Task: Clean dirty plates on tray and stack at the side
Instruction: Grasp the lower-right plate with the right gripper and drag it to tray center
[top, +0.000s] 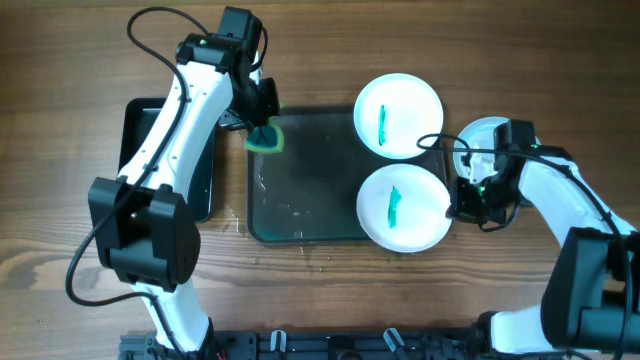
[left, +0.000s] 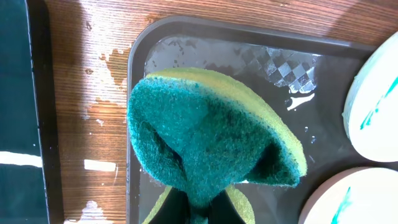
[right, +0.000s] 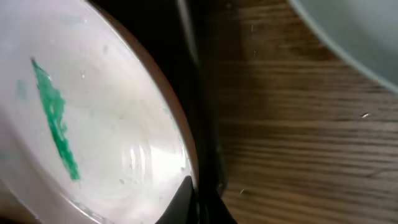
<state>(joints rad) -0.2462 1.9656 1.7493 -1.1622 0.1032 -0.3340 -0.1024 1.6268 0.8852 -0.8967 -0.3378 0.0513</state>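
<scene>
Overhead: lower plate (top: 400, 208) rim at right end effector (top: 457, 202).

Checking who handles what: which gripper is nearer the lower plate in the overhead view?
Right. The right gripper is at the lower plate's right rim; the left gripper holds a sponge across the tray.

Two plates lie on the tray (top: 300, 190), at its right end; far plate (top: 399, 116) behind, near plate (top: 402, 207) in front, rims just beside each other; sponge (top: 266, 137) over the tray's far-left corner; third plate (top: 478, 130) on the table (top: 60, 100), right of the tray; second tray (top: 135, 130) left of the tray.
</scene>
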